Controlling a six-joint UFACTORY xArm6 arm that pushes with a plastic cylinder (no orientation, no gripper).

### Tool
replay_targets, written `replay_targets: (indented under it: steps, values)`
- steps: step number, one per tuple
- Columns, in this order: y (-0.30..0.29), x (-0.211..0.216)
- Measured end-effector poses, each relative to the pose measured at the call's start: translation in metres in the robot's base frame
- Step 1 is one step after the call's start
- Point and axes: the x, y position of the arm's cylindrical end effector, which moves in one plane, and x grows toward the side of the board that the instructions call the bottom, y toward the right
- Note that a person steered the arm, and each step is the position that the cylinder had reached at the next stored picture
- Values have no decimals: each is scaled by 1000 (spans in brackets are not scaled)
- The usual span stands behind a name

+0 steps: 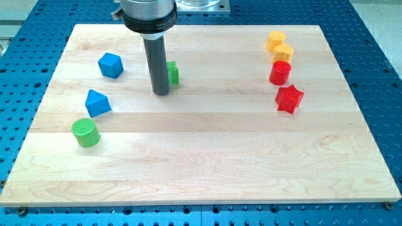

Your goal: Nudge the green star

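Pressing against the green star from the view's left, my tip hides most of it on the board; no hand here, only a rod. Left lie two blue blocks and a green cylinder

single camera, high and angled down at the whole wooden board from its bottom edge
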Motion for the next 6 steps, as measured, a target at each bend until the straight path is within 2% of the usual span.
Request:
replay_targets:
  steps: [2,3,4,5,6]
  values:
    - [65,-10]
    - [60,-36]
    - [22,-39]
    - [24,-36]
    - [24,51]
